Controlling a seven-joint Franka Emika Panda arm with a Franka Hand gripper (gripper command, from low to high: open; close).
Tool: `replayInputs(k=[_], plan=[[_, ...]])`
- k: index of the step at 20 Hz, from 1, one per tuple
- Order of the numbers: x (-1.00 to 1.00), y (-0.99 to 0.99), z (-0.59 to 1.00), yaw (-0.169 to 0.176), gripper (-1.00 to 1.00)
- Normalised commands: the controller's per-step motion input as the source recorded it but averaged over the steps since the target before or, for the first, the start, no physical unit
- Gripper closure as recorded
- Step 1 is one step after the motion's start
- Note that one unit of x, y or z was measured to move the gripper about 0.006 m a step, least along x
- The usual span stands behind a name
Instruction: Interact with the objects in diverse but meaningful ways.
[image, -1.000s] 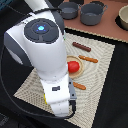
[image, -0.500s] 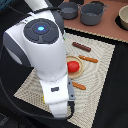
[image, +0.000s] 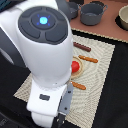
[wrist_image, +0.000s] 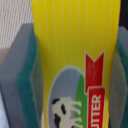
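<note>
The wrist view is filled by a yellow butter box (wrist_image: 75, 45) with a cow picture and white lettering on a red label. It sits between the green pads (wrist_image: 29, 75) of my gripper (wrist_image: 75, 75), which is shut on it. In the exterior view the arm's white body hides the box, and only a grey bracket on the hand shows low over the woven mat (image: 102, 60). A red tomato (image: 75, 66) lies on a tan plate beside the arm. A brown sausage stick (image: 81, 47) lies on the mat beyond it. A grey two-handled pot (image: 92, 14) stands at the back.
A second grey pot (image: 70, 9) and a pale bowl (image: 123, 18) stand on the wooden surface at the back. Two orange sausage sticks (image: 88, 59) (image: 78, 85) flank the plate. Dark cloth surrounds the mat.
</note>
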Motion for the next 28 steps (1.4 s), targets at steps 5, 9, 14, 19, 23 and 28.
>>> replayInputs(k=[5, 9, 14, 19, 23, 28], plan=[[-0.48, 0.71, 0.41, 0.0, 1.0], [-0.42, 0.79, 0.14, 0.0, 1.0], [-0.37, 0.76, 0.17, 0.0, 1.0], [-0.5, 0.71, 0.05, 0.0, 1.0], [-0.74, 0.65, -0.03, 0.0, 1.0], [-0.74, 0.46, -0.28, -0.009, 1.0]])
